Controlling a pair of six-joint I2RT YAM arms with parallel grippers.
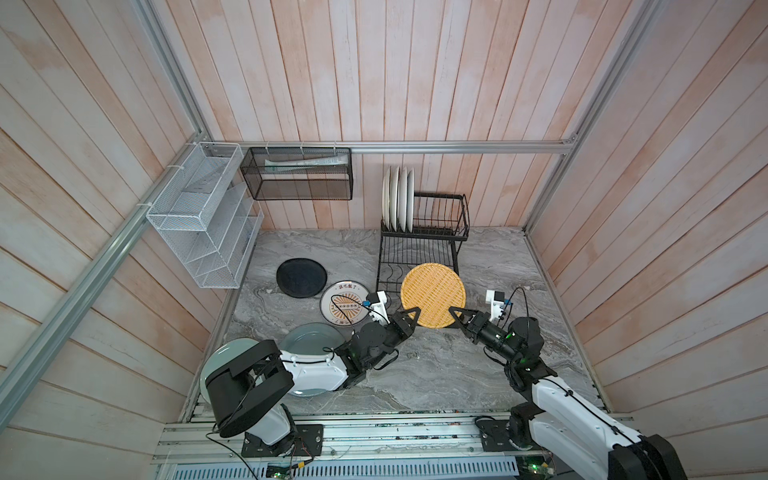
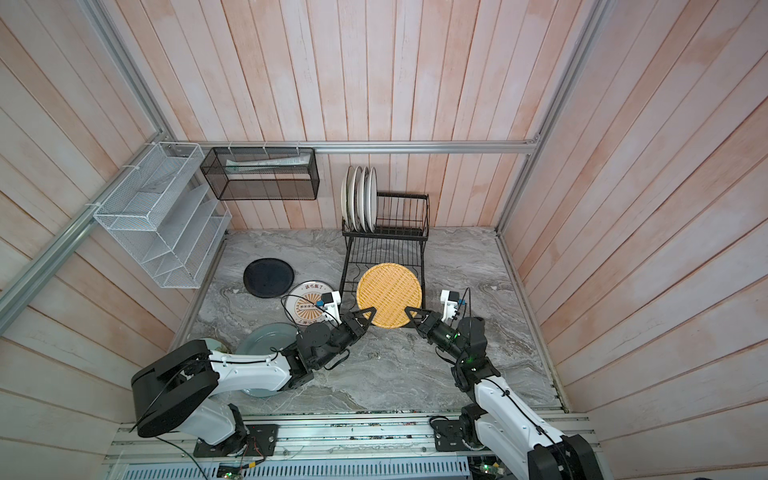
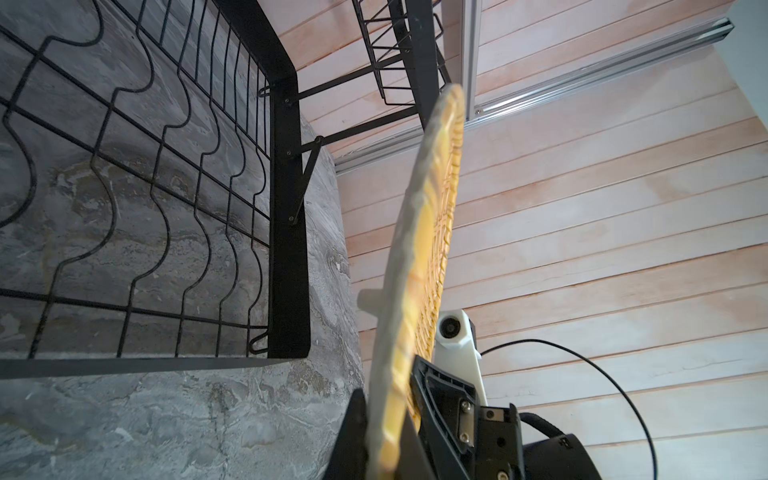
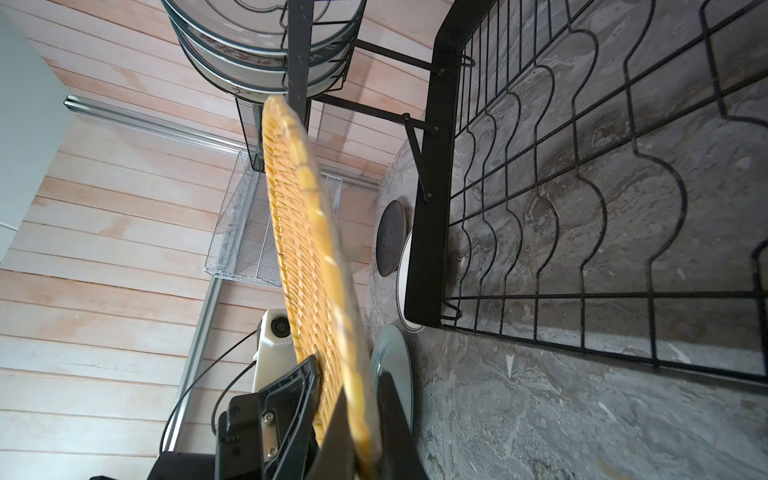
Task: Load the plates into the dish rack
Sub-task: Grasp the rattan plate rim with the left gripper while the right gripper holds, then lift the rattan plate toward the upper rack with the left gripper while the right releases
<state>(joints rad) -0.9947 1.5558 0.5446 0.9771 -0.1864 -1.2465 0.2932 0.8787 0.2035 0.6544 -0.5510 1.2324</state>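
Note:
The woven yellow plate (image 1: 432,296) (image 2: 388,295) is held tilted above the front of the dish rack's wavy-wire base (image 1: 390,266). My left gripper (image 1: 413,312) (image 3: 386,415) is shut on the plate's near-left rim. My right gripper (image 1: 455,311) (image 4: 349,386) is shut on its near-right rim. Both wrist views show the plate edge-on (image 3: 419,257) (image 4: 307,232) between the fingers. Several white plates (image 1: 398,203) stand in the rack's upper basket (image 1: 461,216). On the counter lie a black plate (image 1: 301,277), a sunburst plate (image 1: 340,309), a grey-blue plate (image 1: 309,338) and a pale green plate (image 1: 226,353), the last two partly under my left arm.
A white mesh organizer (image 1: 203,224) and a black fine-mesh basket (image 1: 299,178) hang on the wall at the back left. Wooden walls close in the marble counter (image 1: 436,374) on three sides.

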